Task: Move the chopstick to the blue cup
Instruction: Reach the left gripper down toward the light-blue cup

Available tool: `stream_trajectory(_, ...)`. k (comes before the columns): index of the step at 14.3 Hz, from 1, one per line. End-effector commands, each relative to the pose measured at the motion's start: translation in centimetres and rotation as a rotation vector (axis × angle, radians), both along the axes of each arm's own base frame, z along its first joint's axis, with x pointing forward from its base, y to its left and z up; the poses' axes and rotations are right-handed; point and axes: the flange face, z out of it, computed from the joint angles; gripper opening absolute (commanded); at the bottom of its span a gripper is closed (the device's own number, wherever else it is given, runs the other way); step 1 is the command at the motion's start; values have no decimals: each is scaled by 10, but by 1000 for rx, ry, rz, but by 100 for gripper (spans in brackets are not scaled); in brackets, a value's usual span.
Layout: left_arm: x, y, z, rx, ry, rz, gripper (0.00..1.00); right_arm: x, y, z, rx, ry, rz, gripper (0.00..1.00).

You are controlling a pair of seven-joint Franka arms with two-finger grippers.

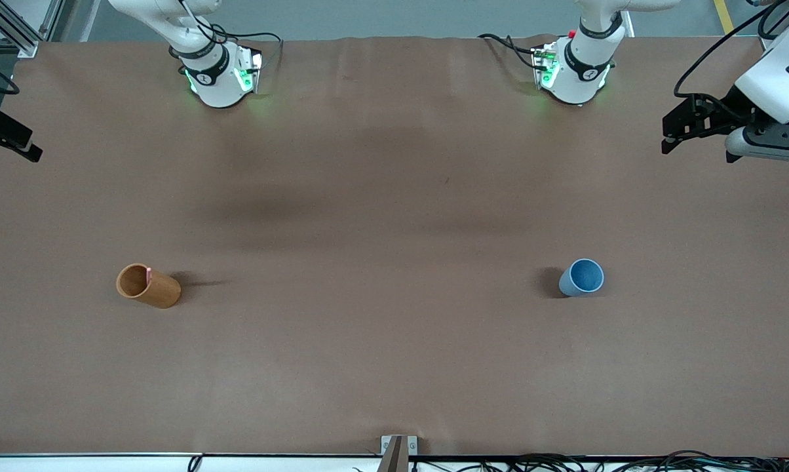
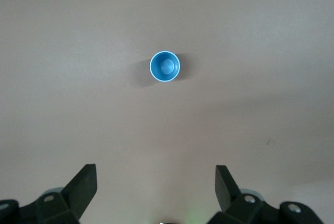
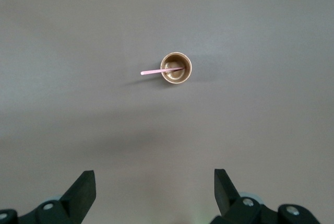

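A: Where is the thin pale-pink chopstick [image 3: 156, 71]?
B: Leaning in the orange-brown cylindrical cup [image 1: 148, 285]; light-blue tapered cup [image 1: 581, 277] is well apart.
A: Step?
B: Start. Left gripper [image 2: 156, 192] and right gripper [image 3: 155, 192] hang high, wide open, empty. Right must descend and pinch.

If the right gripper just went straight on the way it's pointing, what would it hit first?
Probably bare table. The right gripper, open, points straight down from high up; the wooden cup with the chopstick sits off its line, so it would likely miss both, though depth is hard to judge.
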Motion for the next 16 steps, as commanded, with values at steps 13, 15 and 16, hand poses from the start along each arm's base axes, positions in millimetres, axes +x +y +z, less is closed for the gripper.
stream_trajectory(13, 76, 18, -158, -19, 84, 52, 100, 1, 4, -3, -3, 3, -6, 100)
stream_trajectory(15, 86, 18, -216, -22, 70, 66, 100, 1, 4, -3, -3, 3, -6, 100)
stream_trajectory(16, 91, 18, -244, -24, 59, 75, 100, 1, 4, -2, -4, 2, -7, 100)
